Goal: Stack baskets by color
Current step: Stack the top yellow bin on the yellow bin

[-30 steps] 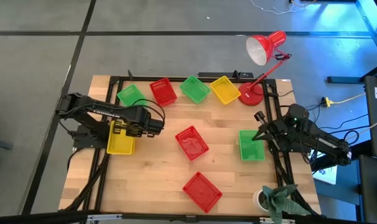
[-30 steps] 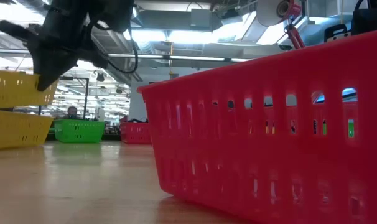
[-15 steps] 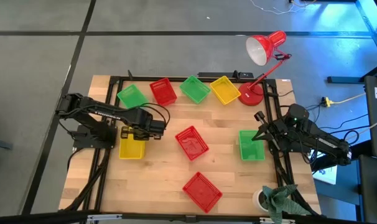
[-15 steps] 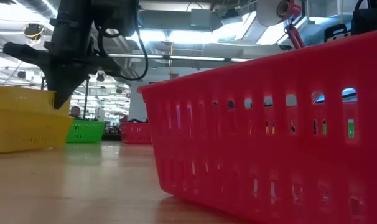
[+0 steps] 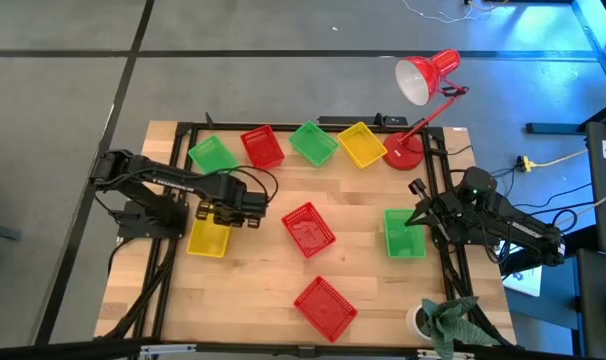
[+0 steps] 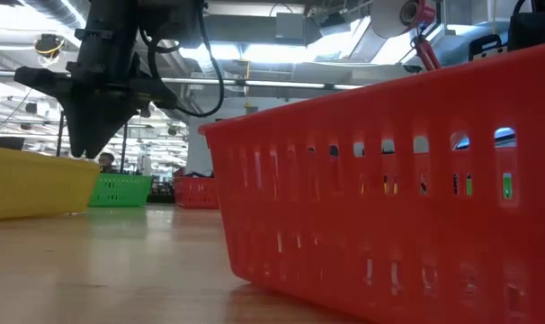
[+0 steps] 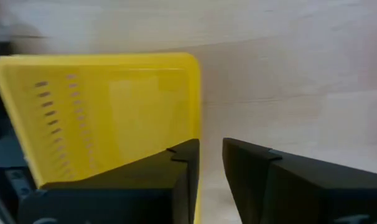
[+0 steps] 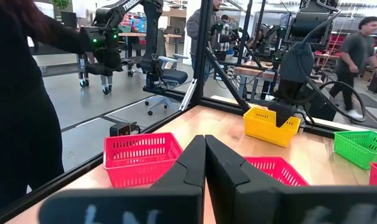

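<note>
**Yellow basket down on the left, and your left gripper is letting go**

Your left gripper sits over the right rim of the yellow stack at the left side of the bench. In the left wrist view its fingers straddle the basket wall with a gap showing, so it looks parted rather than pinching. Judging from that, you're at the release of a yellow placement.

One more yellow basket waits in the back row, next to the red lamp. Green baskets lie at back left, back middle and right; reds at back, centre and front.

Your right gripper hangs at the right green basket's edge, fingers pressed together, holding nothing that I can see.

Next move, I'd say: lift the left gripper straight up clear of the wall so it doesn't drag the stack, then pick the next colour mate.
</note>
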Action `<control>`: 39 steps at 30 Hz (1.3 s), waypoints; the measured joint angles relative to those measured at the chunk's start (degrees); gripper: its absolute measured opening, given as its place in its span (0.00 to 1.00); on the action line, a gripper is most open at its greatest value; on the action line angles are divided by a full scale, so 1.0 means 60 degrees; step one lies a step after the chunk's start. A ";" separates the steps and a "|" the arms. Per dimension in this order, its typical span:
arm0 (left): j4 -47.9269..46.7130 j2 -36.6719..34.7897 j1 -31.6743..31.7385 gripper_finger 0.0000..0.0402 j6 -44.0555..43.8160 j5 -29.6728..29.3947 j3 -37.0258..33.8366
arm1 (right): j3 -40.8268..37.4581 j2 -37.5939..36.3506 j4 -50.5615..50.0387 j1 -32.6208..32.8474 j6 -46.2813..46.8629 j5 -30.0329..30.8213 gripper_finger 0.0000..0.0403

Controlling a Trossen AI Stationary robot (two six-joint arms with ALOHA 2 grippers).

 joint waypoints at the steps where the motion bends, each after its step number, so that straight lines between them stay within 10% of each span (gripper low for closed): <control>1: -0.0004 0.0000 0.0042 0.18 0.0004 0.0018 -0.0001 | 0.0000 0.0000 0.0000 -0.0002 -0.0003 0.0000 0.02; 13: -0.0016 -0.0229 -0.0086 0.19 0.2130 -0.2898 0.2133 | 0.1377 0.0118 -0.1631 -0.0001 0.0262 0.1251 0.02; 21: 0.1330 -0.0219 0.0366 0.18 0.6234 -0.3626 0.3588 | 0.2190 0.1159 -0.1842 -0.0003 0.0159 0.2098 0.02; 32: 0.4714 -0.0216 0.1899 0.17 1.5403 -0.1430 0.4004 | 0.4380 0.3521 -0.4347 0.0000 0.2550 0.4835 0.02; 39: 0.5096 -0.0120 0.2559 0.17 1.5999 -0.0960 0.4002 | 0.5657 0.4120 -0.4911 0.0000 0.3500 0.4943 0.02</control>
